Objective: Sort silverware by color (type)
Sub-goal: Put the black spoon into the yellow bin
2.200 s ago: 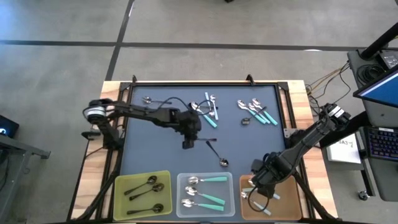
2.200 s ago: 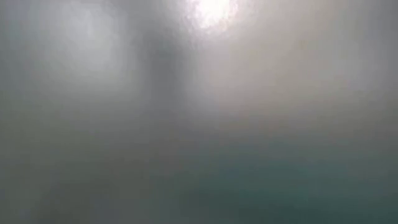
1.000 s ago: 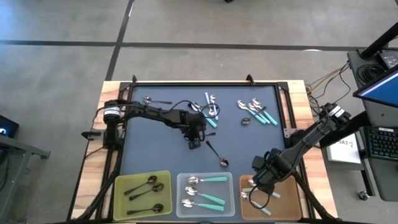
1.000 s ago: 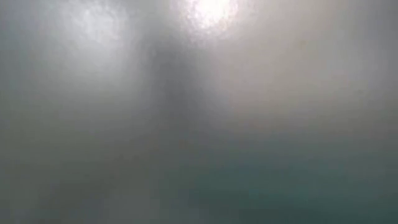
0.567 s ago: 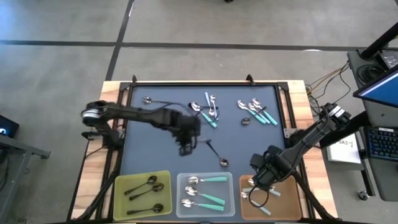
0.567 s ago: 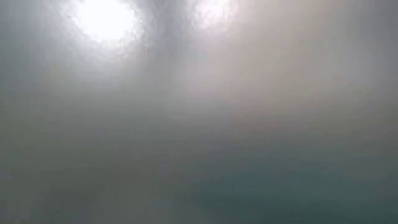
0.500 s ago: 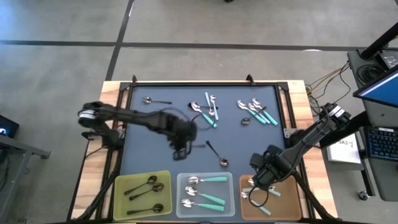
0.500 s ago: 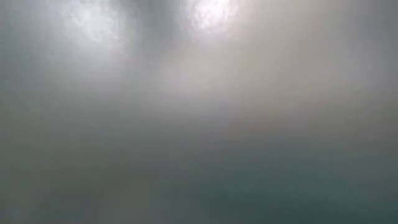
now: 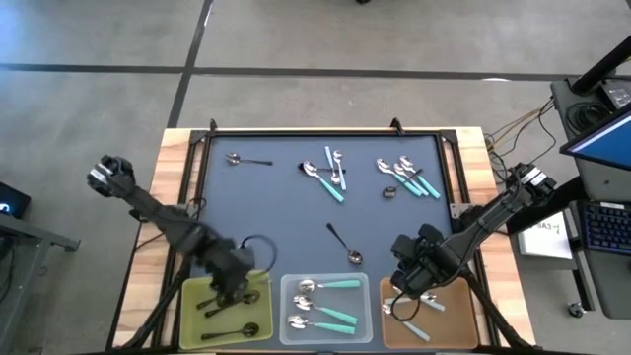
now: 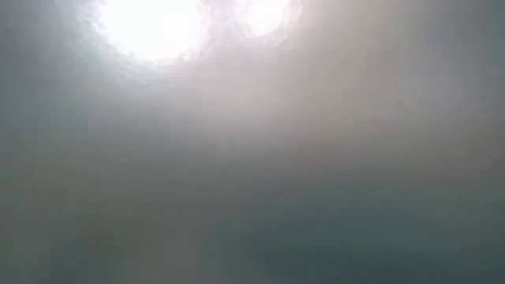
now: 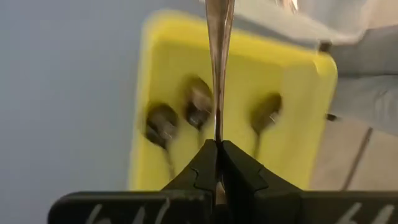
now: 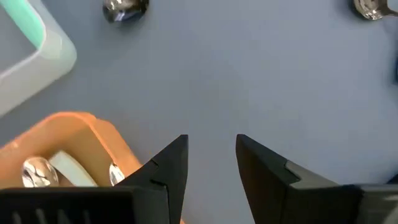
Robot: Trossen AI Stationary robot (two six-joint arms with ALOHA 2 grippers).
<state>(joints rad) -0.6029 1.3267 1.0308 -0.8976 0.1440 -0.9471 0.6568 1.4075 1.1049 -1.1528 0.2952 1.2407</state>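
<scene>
Two dark, slim, jointed robot arms. The left arm (image 9: 158, 219) ends in a pale grey round joint cap, with a black cable looping near its wrist. Each gripper has two black wedge-shaped fingers (image 12: 267, 171); faint white markings on the left gripper (image 11: 217, 163) base.

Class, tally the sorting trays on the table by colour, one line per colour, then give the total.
Yellow tray: 1
Clear tray: 1
Orange tray: 1
Total: 3

Dark table mat (image 9: 276, 212) carries 3 trays (image 9: 325, 308), perhaps 10 loose spoons (image 9: 345, 244).
</scene>
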